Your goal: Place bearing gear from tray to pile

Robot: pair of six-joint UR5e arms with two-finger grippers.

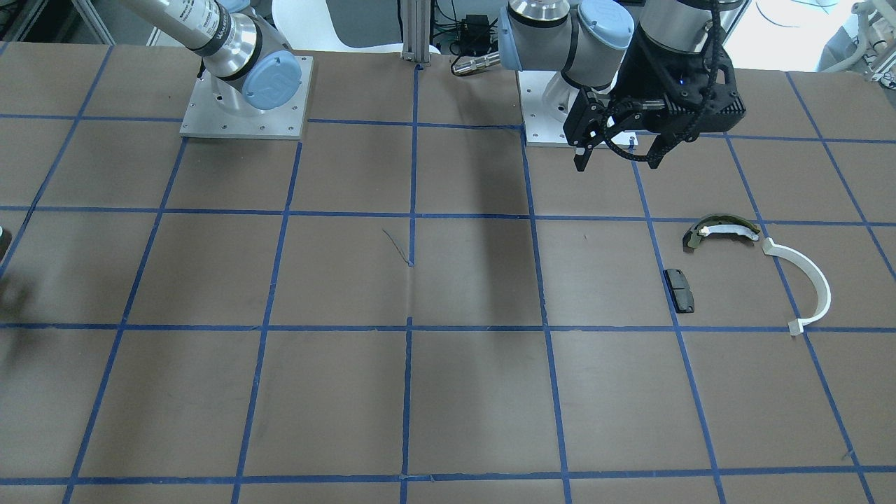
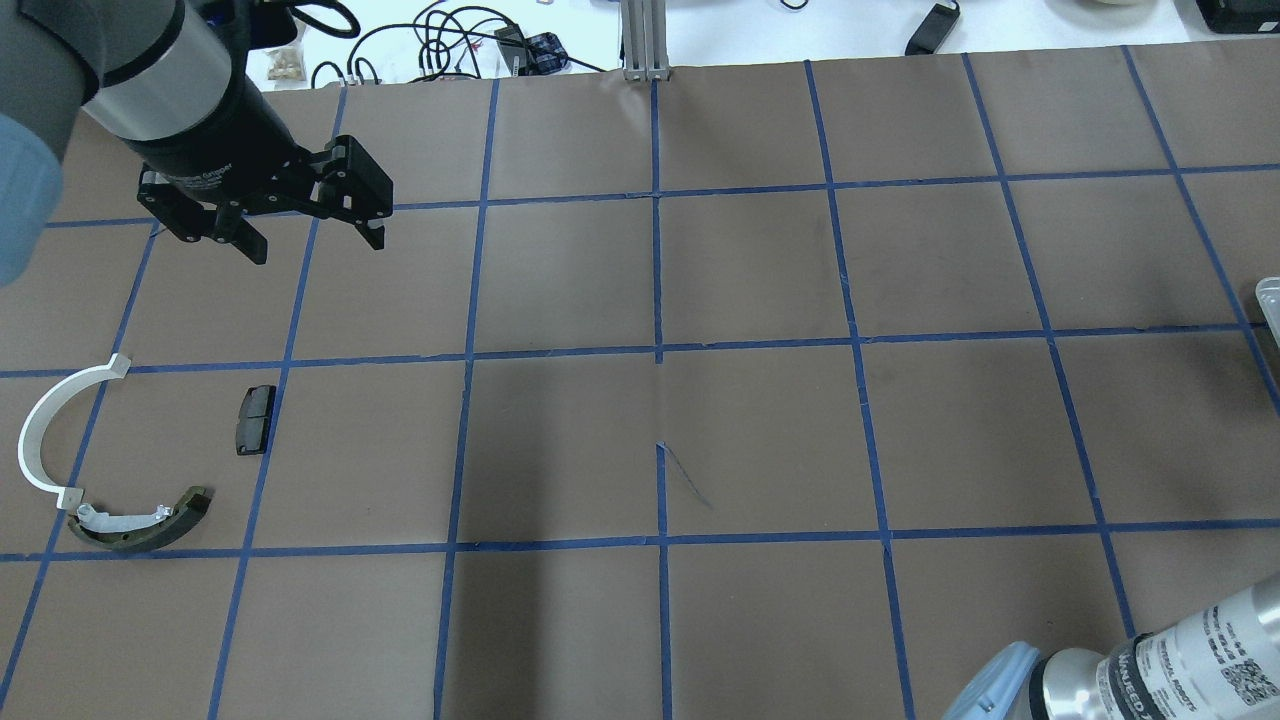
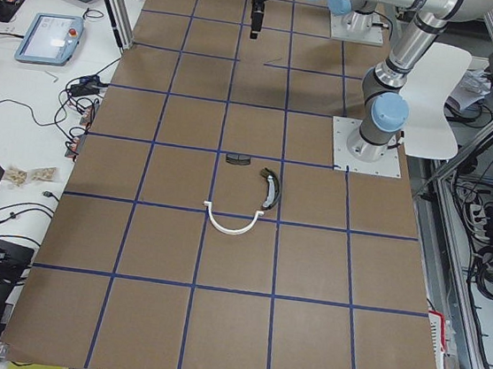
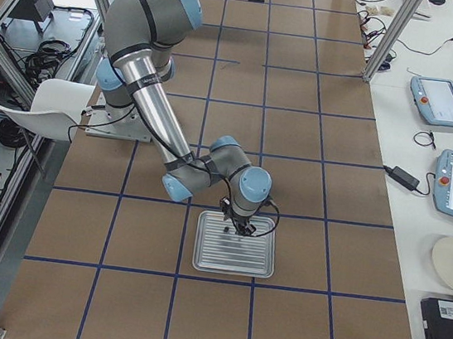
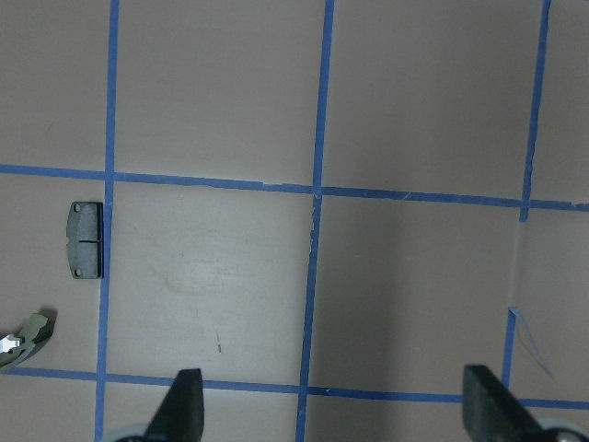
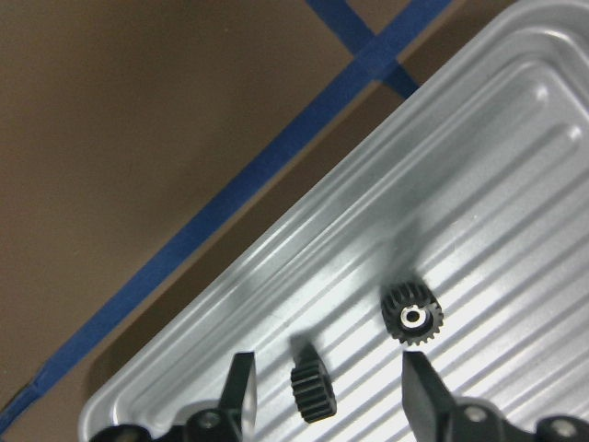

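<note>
While overhead shows pile (image 2: 255, 420), right wrist view shows gears (image 6: 412, 318) on tray (image 6: 515, 184).

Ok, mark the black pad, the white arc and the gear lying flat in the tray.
black pad (image 2: 255, 420), overhead view, its middle.
white arc (image 2: 24, 442), overhead view, mid-curve.
flat gear (image 6: 412, 318), right wrist view, its hub.

The tray (image 4: 231, 264) lies on the surface (image 2: 760, 440) at my right end. In it, the upright gear (image 6: 312, 393) sits between my right claw's (image 6: 327, 359) fingers, untouched, with the flat gear (image 6: 412, 315) just beside. Well apart, on my left, lie the pad (image 2: 255, 420), the arc (image 2: 38, 430) left of it, and the brake shoe (image 2: 140, 527) nearer me, just beside the arc's end. My left claw (image 2: 315, 245) hangs beyond the pad.
</note>
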